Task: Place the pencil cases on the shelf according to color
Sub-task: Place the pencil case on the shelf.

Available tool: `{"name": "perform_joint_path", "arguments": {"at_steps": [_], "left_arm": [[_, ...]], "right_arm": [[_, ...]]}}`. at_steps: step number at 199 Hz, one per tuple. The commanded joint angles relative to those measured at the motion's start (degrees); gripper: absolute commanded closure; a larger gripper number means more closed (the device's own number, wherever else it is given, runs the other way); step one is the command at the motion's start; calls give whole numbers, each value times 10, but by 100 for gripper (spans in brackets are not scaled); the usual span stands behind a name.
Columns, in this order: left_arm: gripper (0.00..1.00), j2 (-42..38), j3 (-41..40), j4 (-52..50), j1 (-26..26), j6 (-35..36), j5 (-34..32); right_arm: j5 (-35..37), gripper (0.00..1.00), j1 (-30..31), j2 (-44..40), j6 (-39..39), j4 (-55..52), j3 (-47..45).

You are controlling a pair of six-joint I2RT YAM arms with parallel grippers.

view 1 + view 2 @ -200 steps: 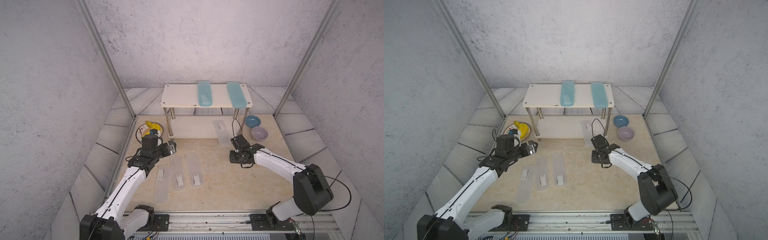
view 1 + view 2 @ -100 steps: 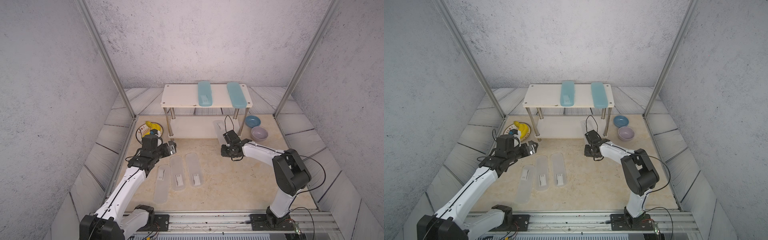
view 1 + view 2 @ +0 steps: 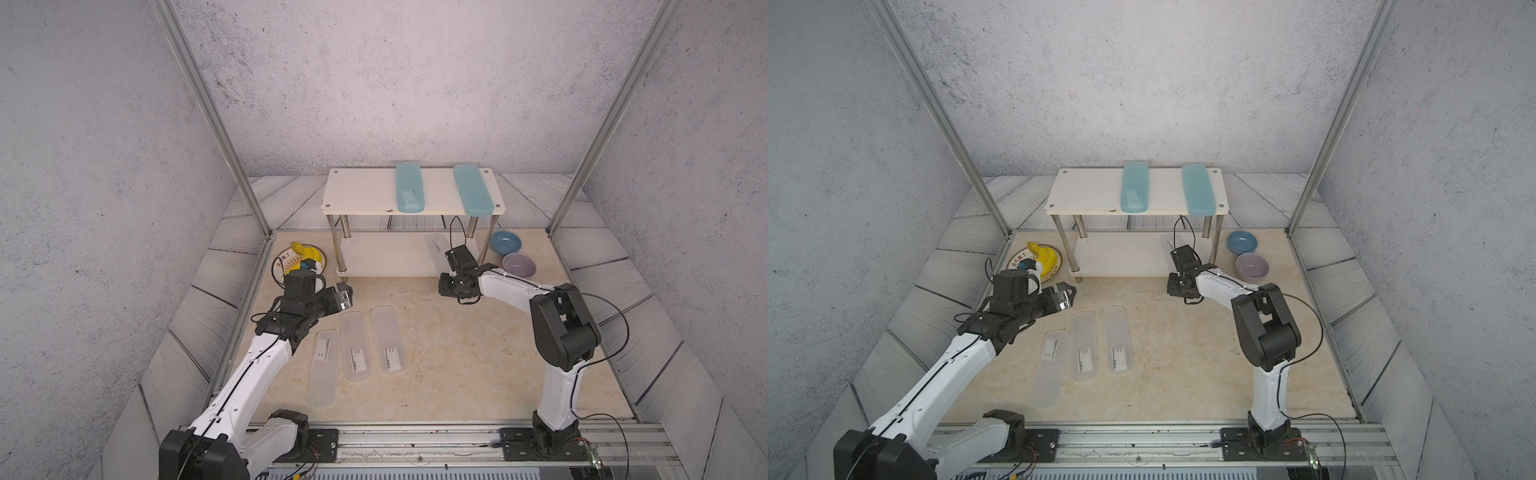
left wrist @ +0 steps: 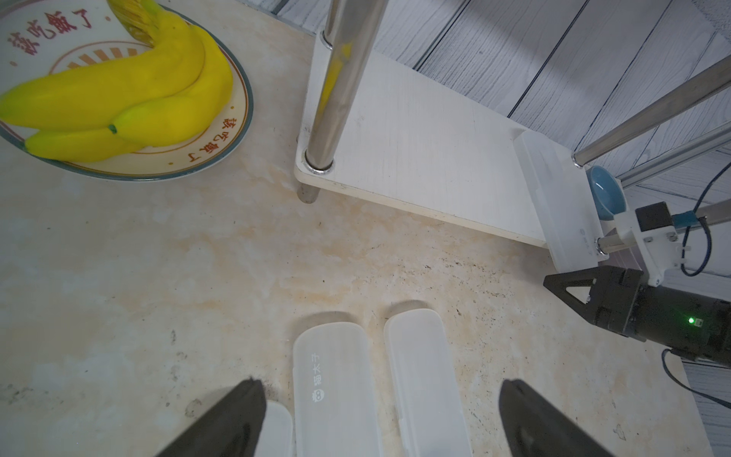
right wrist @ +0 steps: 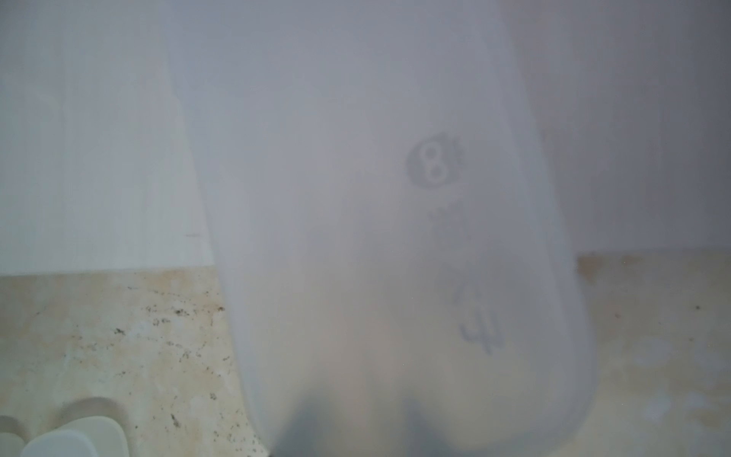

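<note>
Two teal pencil cases lie across the shelf's top board, seen in both top views. My right gripper is shut on the near end of a frosted clear case, which reaches over the right end of the lower board. That case fills the right wrist view, with the fingers showing only as dark shadows behind it. Three more clear cases lie side by side on the floor. My left gripper hovers open above their far ends.
A plate with yellow bananas sits left of the shelf. A blue bowl and a lilac bowl stand right of it, close to the right arm. Chrome legs hold up the shelf's top board. Metal frame posts stand at the back corners.
The right gripper has moved left and toward the shelf, its elbow rising, and the clear case has slid a little further onto the lower board. The left arm has not moved.
</note>
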Motion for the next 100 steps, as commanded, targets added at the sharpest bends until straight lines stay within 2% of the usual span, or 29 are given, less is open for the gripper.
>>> {"name": "perform_joint_path", "arguments": {"at_steps": [1, 72, 100], "left_arm": [[1, -8, 0, -7, 4, 7, -3], [1, -11, 2, -11, 4, 7, -1], [1, -18, 1, -16, 3, 8, -4]], "right_arm": [[-18, 65, 1, 10, -6, 0, 26], [-63, 63, 1, 19, 12, 29, 44], [-74, 58, 3, 5, 16, 14, 34]]}}
